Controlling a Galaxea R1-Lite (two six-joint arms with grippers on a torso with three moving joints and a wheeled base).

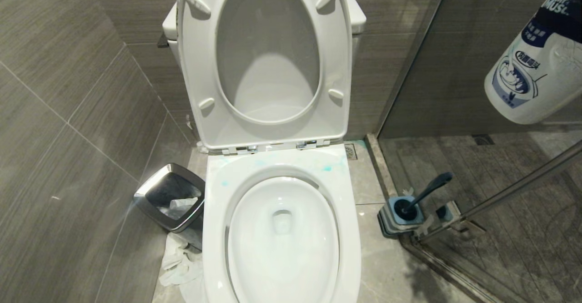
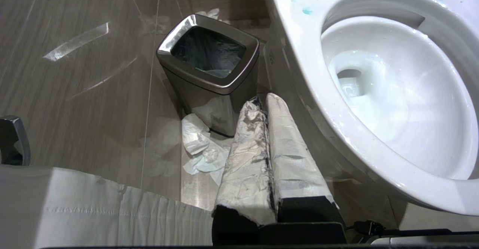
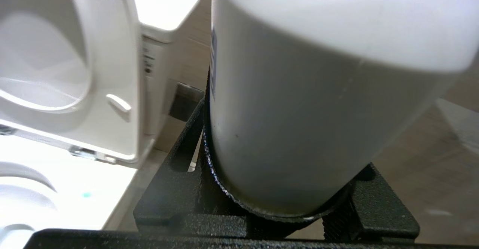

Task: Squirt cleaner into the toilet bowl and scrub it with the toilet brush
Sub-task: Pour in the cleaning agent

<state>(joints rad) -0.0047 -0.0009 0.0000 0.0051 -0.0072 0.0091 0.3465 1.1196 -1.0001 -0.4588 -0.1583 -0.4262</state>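
Grey-tiled walls and floor frame the stall, and the toilet bowl point(image 1: 282, 230) sits dead centre with its seat and lid point(image 1: 266, 62) raised, cleaner point(image 1: 326, 168) showing as turquoise smears on the back rim and little or none down in the basin. Up at the right edge, the right end effector point(image 3: 262, 189) clamps a white cleaner bottle point(image 1: 536, 66), well off to the side of the bowl. To squirt well, I'd say bring the nozzle over the inner rim and tilt it down. The steel bin point(image 1: 175, 200) beside the toilet holds a dark liner and some paper, more tissue point(image 1: 182, 262) on the floor. The toilet brush point(image 1: 423, 194) stands in its holder point(image 1: 402, 216), untouched. The left end effector point(image 2: 262, 103) hangs closed and empty near the bin.
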